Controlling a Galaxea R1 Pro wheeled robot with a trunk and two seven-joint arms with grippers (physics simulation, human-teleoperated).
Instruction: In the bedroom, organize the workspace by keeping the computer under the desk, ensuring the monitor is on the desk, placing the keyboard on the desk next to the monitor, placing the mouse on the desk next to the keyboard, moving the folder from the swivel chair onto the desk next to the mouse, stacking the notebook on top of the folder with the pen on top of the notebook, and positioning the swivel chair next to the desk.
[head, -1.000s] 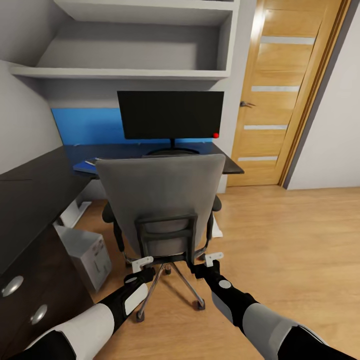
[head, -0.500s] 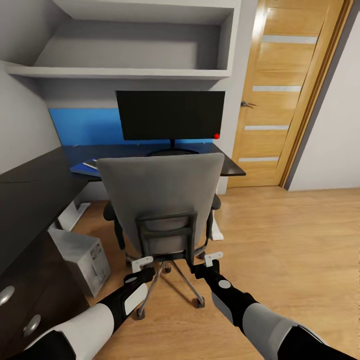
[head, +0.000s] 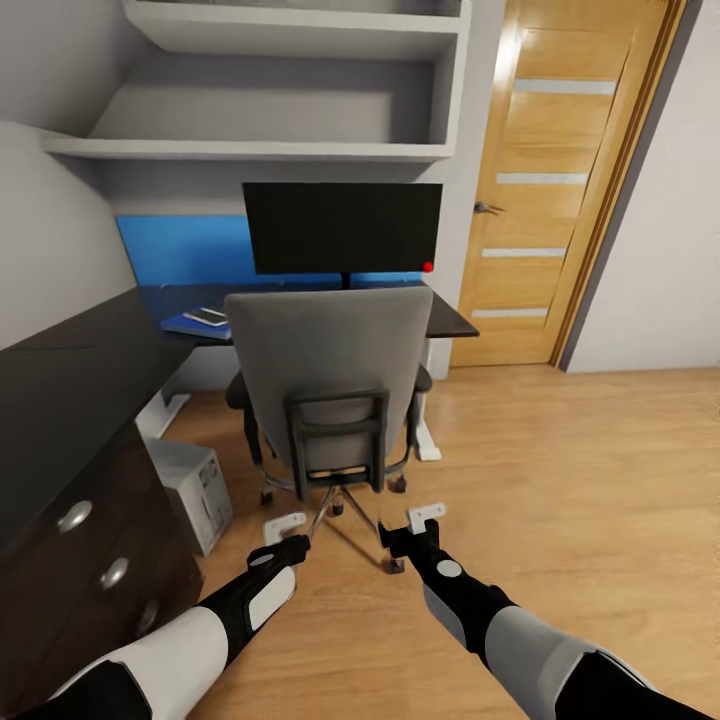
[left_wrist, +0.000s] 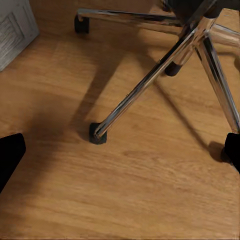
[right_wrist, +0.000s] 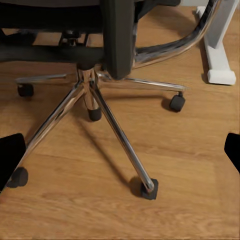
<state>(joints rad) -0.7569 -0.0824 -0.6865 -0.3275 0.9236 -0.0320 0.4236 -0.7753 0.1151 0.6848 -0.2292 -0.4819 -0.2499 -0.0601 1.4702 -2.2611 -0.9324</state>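
Counter (head: 70, 390): the L-shaped black top runs along your left and across the far wall, with knobbed drawers at its near end.

Chair (head: 335, 360): it stands straight ahead of both grippers with its back toward you, still some way out from the far run of the counter. Its chrome base (right_wrist: 95, 100) lies just beyond your jaws, one spoke reaching toward each arm. Neither arm is clearly nearer; the right seems a shade closer to the base. Judged from here, any further push goes forward along your own line of sight.

Monitor (head: 343, 228): upright on the counter, directly behind the chair.

Computer (head: 195, 490): on the floor under the counter's left run, left of the chair and well clear of a straight push.

Folder (head: 195, 326): blue, flat on the counter left of the monitor, with a small pale item on top, too small to tell.

Left gripper (head: 284, 524) and right gripper (head: 426, 516): both hang low over bare floor, short of the chair. Each pair of jaws is spread wide and holds nothing.

Obstacles: the white counter leg (right_wrist: 218, 37) stands just right of the base, and the castors may swivel the chair off line.
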